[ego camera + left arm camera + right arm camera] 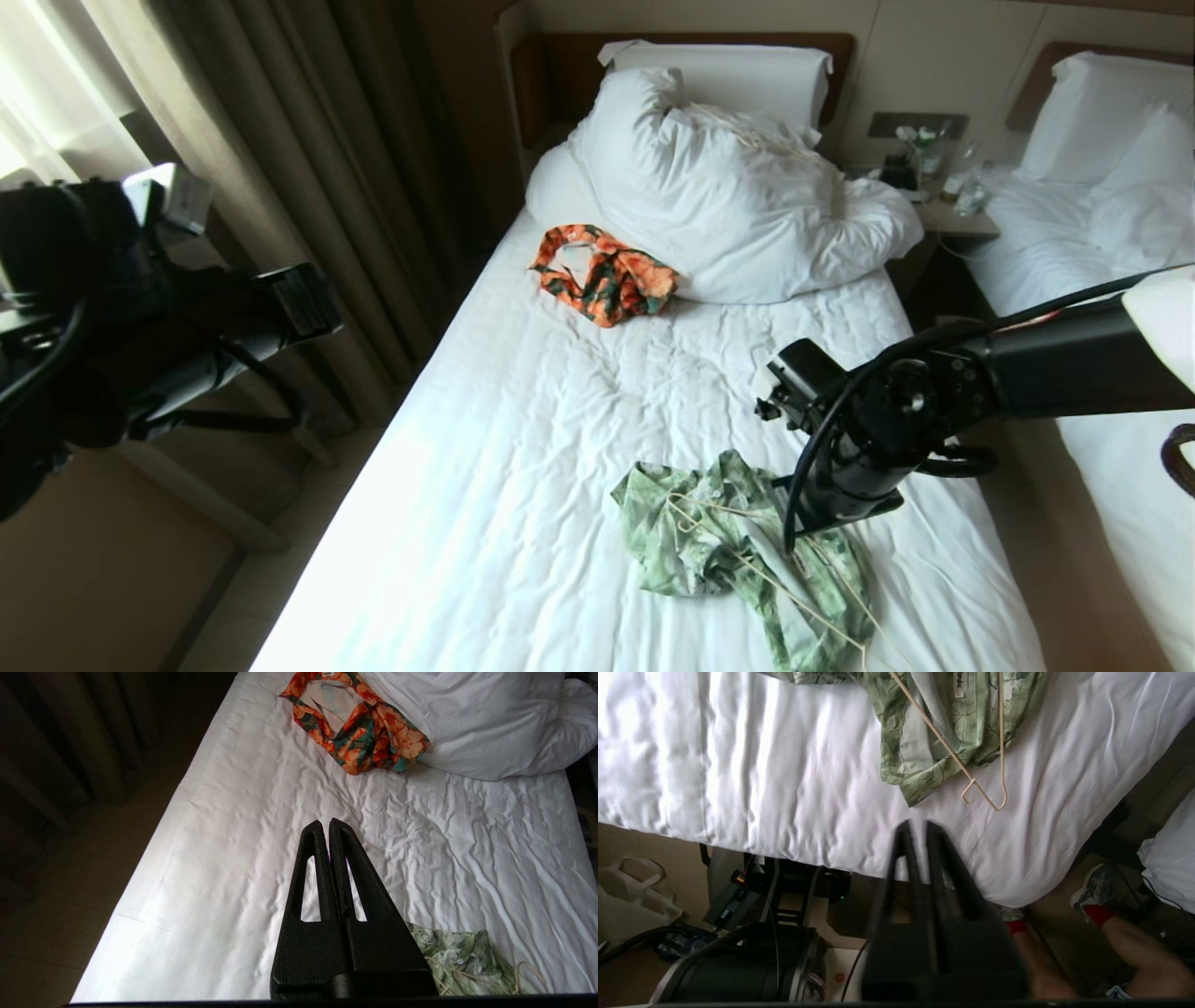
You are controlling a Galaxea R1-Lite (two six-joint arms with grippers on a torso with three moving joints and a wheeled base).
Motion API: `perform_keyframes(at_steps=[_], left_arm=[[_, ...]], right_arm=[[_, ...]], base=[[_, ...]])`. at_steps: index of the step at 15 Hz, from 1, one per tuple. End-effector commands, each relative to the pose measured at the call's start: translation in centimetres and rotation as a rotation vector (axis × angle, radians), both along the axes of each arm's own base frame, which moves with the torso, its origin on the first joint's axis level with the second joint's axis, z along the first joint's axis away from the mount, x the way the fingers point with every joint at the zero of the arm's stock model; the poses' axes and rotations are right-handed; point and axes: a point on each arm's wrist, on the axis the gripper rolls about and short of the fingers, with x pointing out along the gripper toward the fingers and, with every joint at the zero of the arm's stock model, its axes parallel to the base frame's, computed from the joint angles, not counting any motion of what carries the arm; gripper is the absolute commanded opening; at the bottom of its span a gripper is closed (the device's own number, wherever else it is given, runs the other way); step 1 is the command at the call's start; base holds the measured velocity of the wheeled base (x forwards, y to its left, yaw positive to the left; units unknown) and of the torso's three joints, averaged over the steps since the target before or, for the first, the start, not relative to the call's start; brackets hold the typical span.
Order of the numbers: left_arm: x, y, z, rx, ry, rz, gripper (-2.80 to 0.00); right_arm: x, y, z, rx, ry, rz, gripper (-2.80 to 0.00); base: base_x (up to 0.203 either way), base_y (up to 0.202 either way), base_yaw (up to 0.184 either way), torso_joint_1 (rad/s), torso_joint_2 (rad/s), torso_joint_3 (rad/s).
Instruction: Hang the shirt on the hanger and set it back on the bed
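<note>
On the bed (523,448), toward 5 o'clock in our head view, the shirt (738,551) lies crumpled with the hanger (747,560) on and partly through it. We can't tell if the hanger sits inside the shoulders or just rests on top; one end of it pokes out past the hem toward the foot edge. Our right gripper (920,828) is above that edge, fingers nearly together and pinching nothing. We judge the bundle set down. Our left gripper (325,823) is pressed shut and empty, off at 9 o'clock over bare sheet, kept clear of the work. Orange garment (607,273) sits at 12 o'clock against the duvet (738,196), untouched. A person's legs (1134,947) show beside the bed foot.
</note>
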Motion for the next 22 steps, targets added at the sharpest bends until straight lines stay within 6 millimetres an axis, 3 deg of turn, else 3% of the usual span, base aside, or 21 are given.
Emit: perform_keyframes(at_steps=[1,3,6,10,12,14,17,20,22], left_arm=[[-4.5,1.0,1.8,-0.017,-0.097,-0.029,-2.8],[-8.9,1.7,2.9,-0.025,-0.187,-0.047,-2.8],[-15.7,2.7,3.3,-0.028,-0.31,-0.053,-2.8],[-25.1,4.2,2.1,0.021,-0.434,0.077,-2.8],[-28.2,4.6,0.5,0.069,-0.43,0.202,-2.8],[-29.8,4.4,-1.1,0.101,-0.408,0.283,-2.8],[-30.1,4.4,-5.0,0.118,-0.347,0.281,-2.8],[-29.5,4.3,-9.4,0.166,-0.276,0.269,-2.8],[-29.2,4.2,-12.2,0.199,-0.258,0.197,-2.8]], right_arm=[[-2.4,-1.3,4.3,0.046,-0.113,-0.062,-2.8],[-5.7,-3.4,7.7,0.063,-0.218,-0.113,-2.8],[-13.0,-7.4,12.9,0.145,-0.4,-0.12,-2.8],[-22.0,-14.3,16.0,0.207,-0.657,-0.245,-2.8],[-25.9,-17.2,16.6,0.227,-0.781,-0.366,-2.8],[-29.7,-19.1,16.5,0.221,-0.893,-0.509,-2.8],[-35.1,-20.4,14.9,0.242,-0.98,-0.551,-2.8],[-38.7,-20.7,11.1,0.232,-1.02,-0.545,-2.8],[-40.0,-19.9,8.5,0.182,-1.08,-0.589,-2.8]], base=[[0.0,0.0,0.0,0.0,0.0,0.0],[0.0,0.0,0.0,0.0,0.0,0.0],[0.0,0.0,0.0,0.0,0.0,0.0],[0.0,0.0,0.0,0.0,0.0,0.0],[0.0,0.0,0.0,0.0,0.0,0.0],[0.0,0.0,0.0,0.0,0.0,0.0],[0.0,0.0,0.0,0.0,0.0,0.0],[0.0,0.0,0.0,0.0,0.0,0.0],[0.0,0.0,0.0,0.0,0.0,0.0]])
